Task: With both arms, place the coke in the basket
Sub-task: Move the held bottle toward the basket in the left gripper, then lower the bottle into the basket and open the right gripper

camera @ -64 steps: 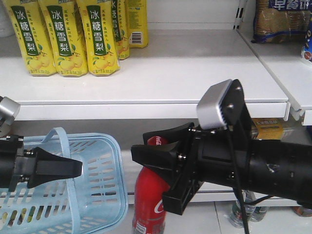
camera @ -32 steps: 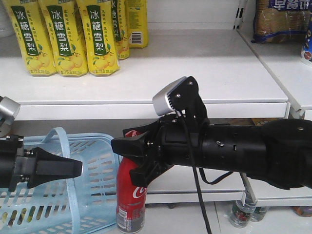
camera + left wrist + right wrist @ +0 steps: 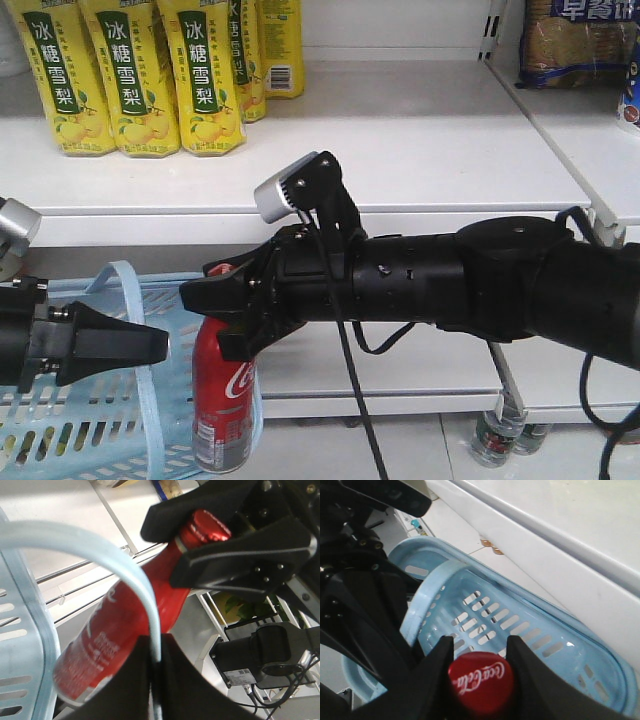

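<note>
Right gripper (image 3: 215,318), black & pointed, is clamped on the neck of the coke (image 3: 222,405), w/ a finger on each side just under the red cap. Front view: right arm (image 3: 450,290) reaches in horizontally from the right edge; a small grey camera housing (image 3: 285,192) sits on top of its wrist. Bottle hangs roughly upright, its pale grey base at the bottom of frame, over the right end of the light blue basket (image 3: 215,295).

Left gripper (image 3: 120,345) enters from the left edge. Left wrist view shows its black fingers pinched tight on the basket's thin loop handle (image 3: 100,545), w/ the red bottle just behind that handle. Right wrist view looks down past the Coca-Cola cap (image 3: 481,679) to the slotted basket wall below.

Bkgd: white shelf (image 3: 400,150) above carries yellow pear-drink bottles (image 3: 130,75) w/ green labels at top left; a packaged item sits at top right.
</note>
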Motion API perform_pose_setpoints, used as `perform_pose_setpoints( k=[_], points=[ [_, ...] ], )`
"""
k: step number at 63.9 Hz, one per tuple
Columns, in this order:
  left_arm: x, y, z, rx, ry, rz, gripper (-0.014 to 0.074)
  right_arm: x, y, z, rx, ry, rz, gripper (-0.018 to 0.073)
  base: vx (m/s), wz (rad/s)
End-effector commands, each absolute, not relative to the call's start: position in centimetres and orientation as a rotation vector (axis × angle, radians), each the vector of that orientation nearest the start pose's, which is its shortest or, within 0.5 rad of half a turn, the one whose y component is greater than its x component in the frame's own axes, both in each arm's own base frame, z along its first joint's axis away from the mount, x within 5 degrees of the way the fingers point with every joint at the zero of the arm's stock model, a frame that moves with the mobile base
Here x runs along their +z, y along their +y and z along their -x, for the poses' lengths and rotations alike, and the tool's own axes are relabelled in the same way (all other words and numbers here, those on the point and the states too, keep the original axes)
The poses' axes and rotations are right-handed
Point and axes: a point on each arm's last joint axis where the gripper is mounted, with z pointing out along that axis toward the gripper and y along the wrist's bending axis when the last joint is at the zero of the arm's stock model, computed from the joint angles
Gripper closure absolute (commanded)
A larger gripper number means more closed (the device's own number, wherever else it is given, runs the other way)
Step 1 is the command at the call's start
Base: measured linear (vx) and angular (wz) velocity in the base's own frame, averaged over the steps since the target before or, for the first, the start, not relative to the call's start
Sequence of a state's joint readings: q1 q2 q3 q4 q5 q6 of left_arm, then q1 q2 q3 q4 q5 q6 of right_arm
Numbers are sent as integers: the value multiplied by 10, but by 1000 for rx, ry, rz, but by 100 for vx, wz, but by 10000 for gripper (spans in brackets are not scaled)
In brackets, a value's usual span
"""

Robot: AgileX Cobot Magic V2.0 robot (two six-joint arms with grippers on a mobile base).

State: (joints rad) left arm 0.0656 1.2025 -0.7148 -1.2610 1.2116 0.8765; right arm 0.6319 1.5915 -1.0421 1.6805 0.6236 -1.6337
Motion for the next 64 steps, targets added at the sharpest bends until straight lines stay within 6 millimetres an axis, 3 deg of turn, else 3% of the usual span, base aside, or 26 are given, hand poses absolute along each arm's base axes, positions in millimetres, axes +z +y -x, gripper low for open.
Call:
perform_pose_setpoints(
  k=[1, 27, 45, 64],
  points=[
    [306, -72, -197, -1412, 2165, -345, 603, 308, 250, -260, 1120, 1736, 832, 390, 0, 0],
    [306, -72, -197, -1412, 2165, -346, 603, 280, 264, -276, 1124, 1784, 870, 390, 0, 0],
    [306, -72, -197, -1412, 2165, -345, 603, 276, 263, -280, 1069, 1795, 869, 390, 0, 0],
    [306, -72, -197, -1412, 2165, -345, 603, 253, 290, -266, 1030, 1823, 975, 390, 0, 0]
  ],
)
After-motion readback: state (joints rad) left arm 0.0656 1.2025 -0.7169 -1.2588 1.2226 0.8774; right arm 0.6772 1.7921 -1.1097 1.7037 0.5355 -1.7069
